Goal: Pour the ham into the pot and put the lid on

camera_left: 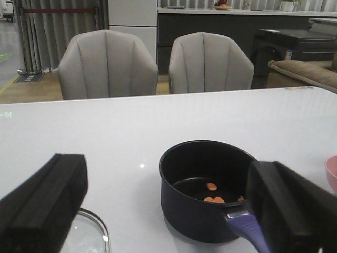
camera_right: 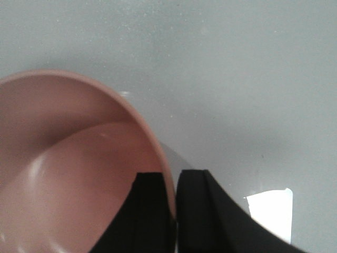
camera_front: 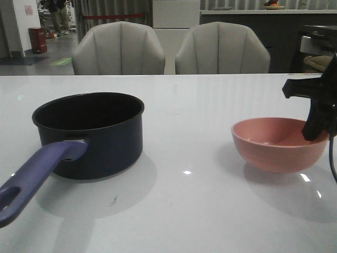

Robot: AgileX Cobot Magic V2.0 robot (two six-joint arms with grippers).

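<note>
- The white table (camera_front: 200,211) carries everything.
- The pot (camera_front: 95,134) stands on its left part, handle toward the camera, uncovered.
- The pink bowl (camera_front: 279,145) sits on the right part, upright.
- The right gripper (camera_right: 175,211) pinches the bowl's rim, one finger inside, one outside.
- The left gripper (camera_left: 168,211) hangs spread wide near the pot.
- The lid (camera_left: 89,234) lies flat on the table beside the pot.
- The ham (camera_left: 213,195) slices lie on the pot's bottom.

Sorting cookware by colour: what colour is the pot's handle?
Purple-blue; the handle shows best in the front view.
</note>
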